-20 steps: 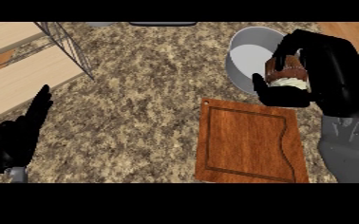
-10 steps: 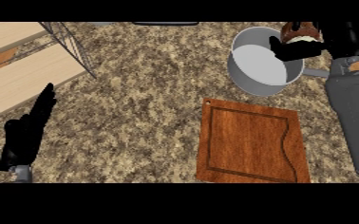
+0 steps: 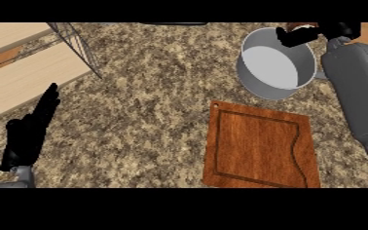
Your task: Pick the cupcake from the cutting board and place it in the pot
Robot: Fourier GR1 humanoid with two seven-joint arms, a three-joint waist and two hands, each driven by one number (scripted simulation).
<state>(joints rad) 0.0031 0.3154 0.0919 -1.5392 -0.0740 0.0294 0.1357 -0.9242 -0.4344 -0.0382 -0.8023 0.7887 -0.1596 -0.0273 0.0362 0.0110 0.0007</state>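
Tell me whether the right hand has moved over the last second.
Yes. The right hand, curled round the cupcake, has gone up the view, from beside the pot's right wall to its far rim.

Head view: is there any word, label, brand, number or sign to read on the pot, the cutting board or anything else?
None: no word, label, number or sign can be read here.
The pot, the cutting board and the speckled counter carry no markings.
The cupcake, mostly hidden in the right hand, shows none either.

We log pot (image 3: 269, 68) upper right on counter (image 3: 151, 102), cutting board (image 3: 262, 151) just below it, wire rack (image 3: 75, 44) upper left.
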